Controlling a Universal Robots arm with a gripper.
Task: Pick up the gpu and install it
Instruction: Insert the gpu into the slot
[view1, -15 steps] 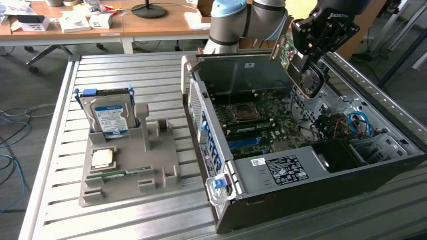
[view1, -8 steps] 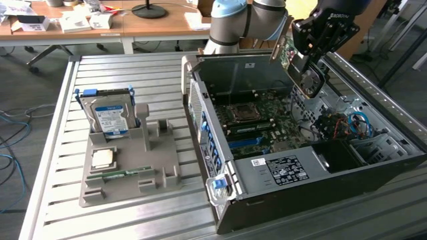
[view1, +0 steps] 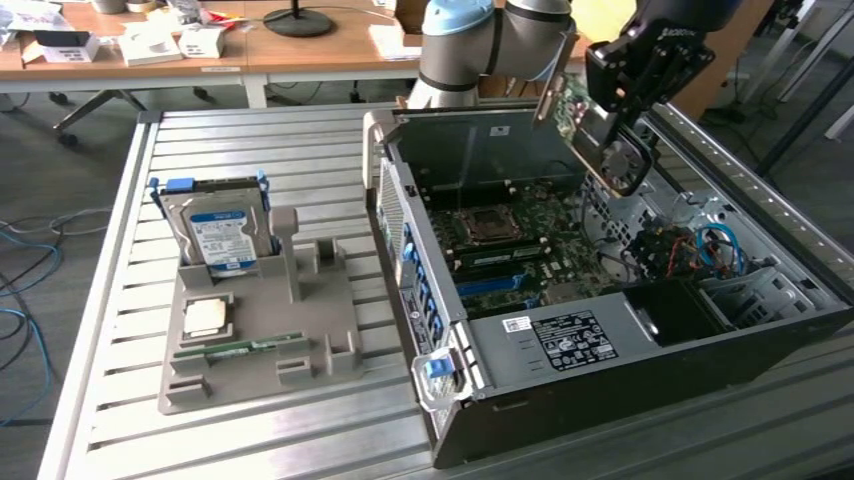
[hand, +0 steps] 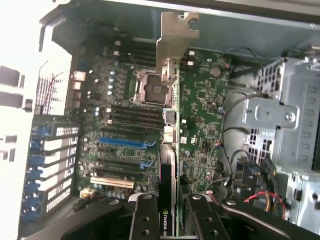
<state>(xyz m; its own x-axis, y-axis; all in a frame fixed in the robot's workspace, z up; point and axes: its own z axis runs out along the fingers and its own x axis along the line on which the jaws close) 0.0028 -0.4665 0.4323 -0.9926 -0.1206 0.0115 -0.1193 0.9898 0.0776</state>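
Hand (view1: 622, 112) clenched on the gpu (view1: 611, 162), card hanging edge-down over the open computer case (view1: 534, 425) at the exterior view's right. Wrist view: card edge-on above the motherboard (hand: 200, 100), silver bracket (hand: 176, 37) at the end away from the hand. Seemingly not seated in any slot, though depth is hard to judge.

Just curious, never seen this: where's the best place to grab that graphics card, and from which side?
Probably as held now: jaws pinching the two flat faces of the gpu, coming from the edge away from the motherboard, leaving its metal bracket free.
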